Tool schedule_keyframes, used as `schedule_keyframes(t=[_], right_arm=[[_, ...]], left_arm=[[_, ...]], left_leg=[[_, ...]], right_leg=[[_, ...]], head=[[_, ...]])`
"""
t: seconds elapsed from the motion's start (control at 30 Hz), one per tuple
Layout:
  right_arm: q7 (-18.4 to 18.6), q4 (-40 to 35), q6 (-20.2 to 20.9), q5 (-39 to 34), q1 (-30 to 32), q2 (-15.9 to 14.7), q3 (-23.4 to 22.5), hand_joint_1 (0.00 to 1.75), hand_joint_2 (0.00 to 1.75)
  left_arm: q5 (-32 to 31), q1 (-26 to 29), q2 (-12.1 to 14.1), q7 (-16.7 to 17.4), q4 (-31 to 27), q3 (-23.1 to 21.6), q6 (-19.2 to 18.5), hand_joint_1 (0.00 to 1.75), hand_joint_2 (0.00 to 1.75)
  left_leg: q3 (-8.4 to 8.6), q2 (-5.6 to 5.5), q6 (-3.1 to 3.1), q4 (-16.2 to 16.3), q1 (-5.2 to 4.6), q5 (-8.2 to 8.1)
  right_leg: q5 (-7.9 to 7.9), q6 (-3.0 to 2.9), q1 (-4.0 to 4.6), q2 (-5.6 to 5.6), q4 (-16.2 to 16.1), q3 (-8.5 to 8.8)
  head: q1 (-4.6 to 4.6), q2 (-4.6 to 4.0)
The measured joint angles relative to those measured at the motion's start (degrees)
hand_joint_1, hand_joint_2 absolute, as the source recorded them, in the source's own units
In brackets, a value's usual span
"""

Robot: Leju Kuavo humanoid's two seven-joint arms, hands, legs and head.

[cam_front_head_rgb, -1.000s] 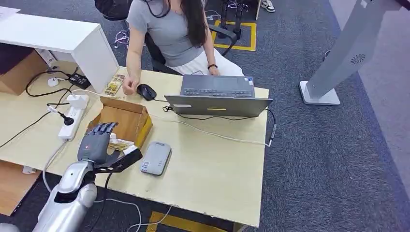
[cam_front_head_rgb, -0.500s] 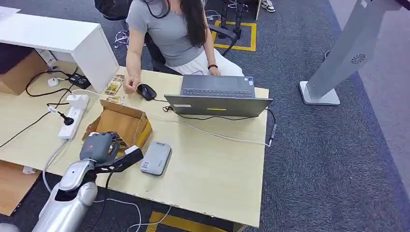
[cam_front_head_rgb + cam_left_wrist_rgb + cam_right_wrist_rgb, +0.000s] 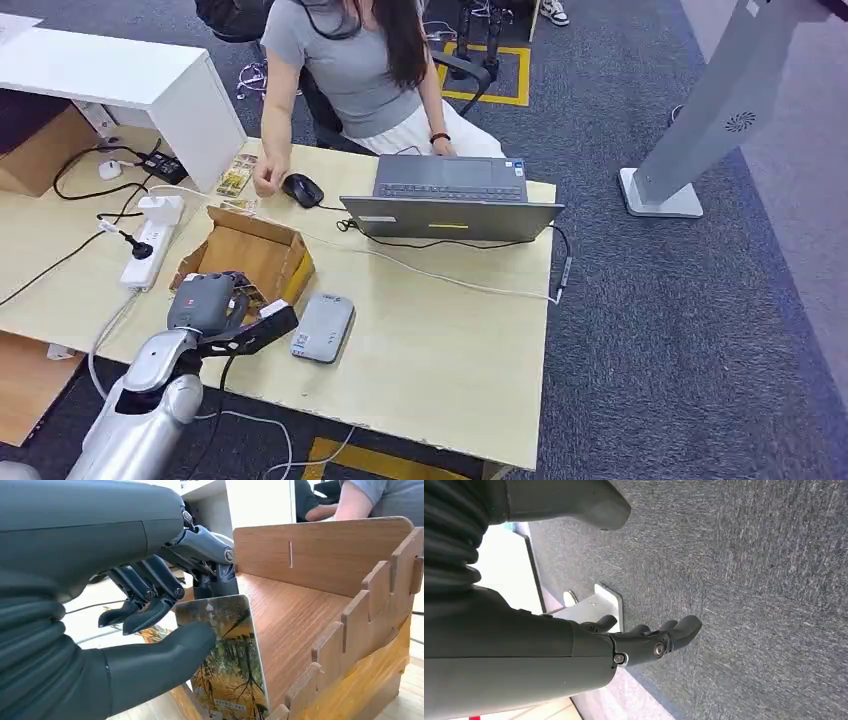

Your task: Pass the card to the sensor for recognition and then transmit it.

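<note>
**Left hand pinches a card at the wooden box**

At the left of the counter [image 3: 430, 370] a white power strip [image 3: 152, 240] lies with a black plug in it. Just right of it, the left hand [image 3: 205, 303] sits at the near end of the open wooden box [image 3: 262, 252], fingers curled in. In the left wrist view that hand [image 3: 100, 610] holds the card [image 3: 230, 665] between its thumb and dark fingers; the card, printed with a yellow-green landscape, stands nearly upright at the box's near edge, its lower end down among the notched wooden walls [image 3: 360, 630]. Right of the box, a grey card sensor [image 3: 323, 327] lies flat on the counter, near the hand but not touching it. Farther right and back, an open laptop [image 3: 450, 200] faces a seated person [image 3: 350, 70], whose hand rests beside a black mouse [image 3: 302, 189]. The right hand [image 3: 644, 640] hangs over grey carpet [image 3: 749, 580], fingers loosely apart, holding nothing.
</note>
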Motion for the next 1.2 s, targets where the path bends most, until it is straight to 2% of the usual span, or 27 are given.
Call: schedule_keyframes(t=[0.3,0.5,0.73,0.97,1.2], right_arm=[[-0.5,0.0,-0.7,0.0,-0.1,0.0,-0.2,0.00,1.75],[-1.3,0.5,-2.0,0.0,-0.3,-0.1,-0.3,0.00,1.75],[-1.1,1.8,-2.6,0.0,-1.2,-0.2,-1.0,0.00,1.75],[-1.0,3.2,-2.8,0.0,-2.1,-0.6,-1.1,0.00,1.75],[-1.1,3.9,-2.8,0.0,-2.5,-0.7,-1.2,0.00,1.75]], left_arm=[[-0.5,-3.0,0.0,-0.4,0.0,-0.3,1.2,1.75,1.75],[-3.7,-10.3,0.0,-0.2,-0.1,-3.3,1.2,1.75,1.75],[-4.0,-19.2,-0.6,0.3,-0.1,-6.3,0.3,1.75,1.75],[-5.5,-31.4,-1.4,1.8,2.9,-9.1,-2.1,1.75,1.75],[-6.1,-35.7,-1.5,1.9,6.1,-10.0,-1.8,1.75,1.75]], left_leg=[[0.01,-0.01,0.00,0.0,0.00,0.01],[-0.01,-0.02,0.04,0.0,0.00,0.08],[-0.02,-0.02,0.06,0.1,0.00,0.10],[-0.06,0.04,0.05,0.1,0.00,0.15],[-0.07,0.04,0.05,0.1,0.00,0.16]], right_leg=[[0.01,0.00,0.00,-0.01,0.0,-0.11],[0.09,0.00,0.00,-0.02,0.0,-0.02],[0.11,-0.01,0.00,-0.01,0.0,-0.02],[0.18,-0.01,0.00,0.05,0.0,-0.08],[0.18,0.00,0.01,0.05,0.0,-0.12]], head=[[0.00,0.00],[0.02,0.00],[0.02,0.00],[0.00,0.00],[0.02,0.00]])
